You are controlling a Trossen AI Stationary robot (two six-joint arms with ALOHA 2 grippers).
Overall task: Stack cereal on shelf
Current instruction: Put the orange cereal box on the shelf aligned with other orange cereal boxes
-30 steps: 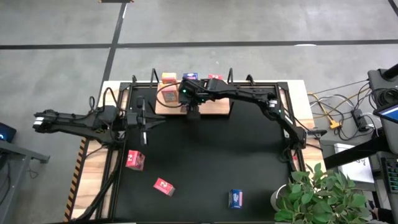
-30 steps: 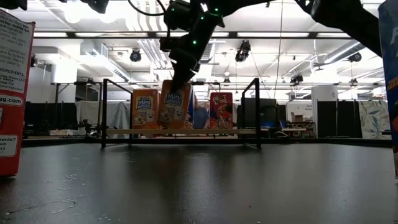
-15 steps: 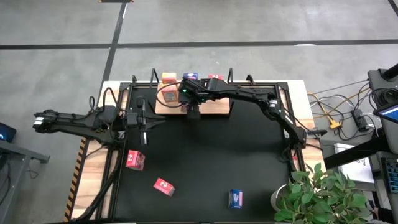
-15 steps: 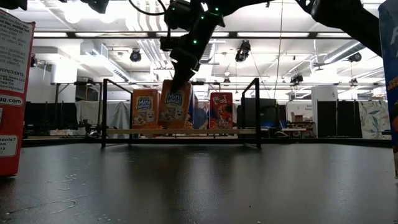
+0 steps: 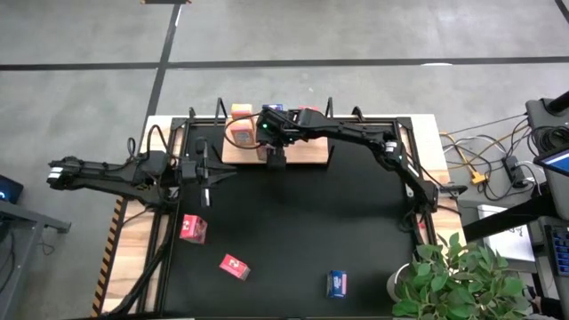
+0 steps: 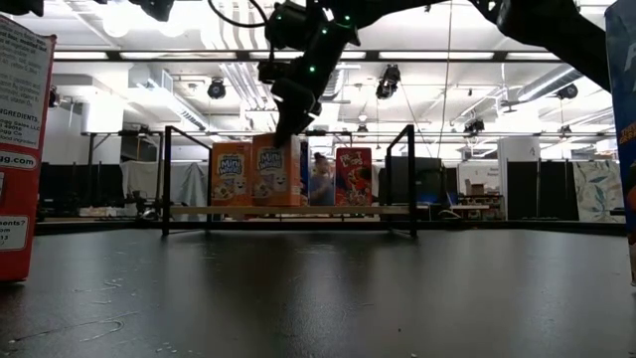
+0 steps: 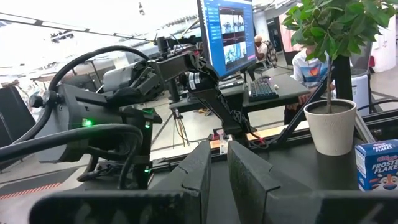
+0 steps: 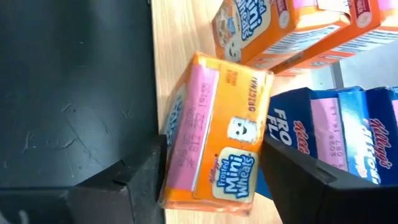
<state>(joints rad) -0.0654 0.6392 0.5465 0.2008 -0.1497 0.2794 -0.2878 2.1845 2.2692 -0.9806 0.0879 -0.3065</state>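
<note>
**Now at the shelf: orange box between parted fingers**

The right gripper (image 5: 267, 142) hangs over the wooden shelf (image 5: 307, 153) at the table's far edge. Its fingers (image 8: 134, 180) stand apart on either side of an orange cereal box (image 8: 214, 152), which sits upright on the board beside another orange box (image 6: 231, 174), with a blue box (image 8: 323, 137) close by and a red box (image 6: 353, 176) farther along. The left gripper (image 5: 206, 182) waits closed and empty at the table's left. Two red boxes (image 5: 193, 228) and one blue box (image 5: 337, 284) lie on the black mat (image 5: 302, 231).
</note>
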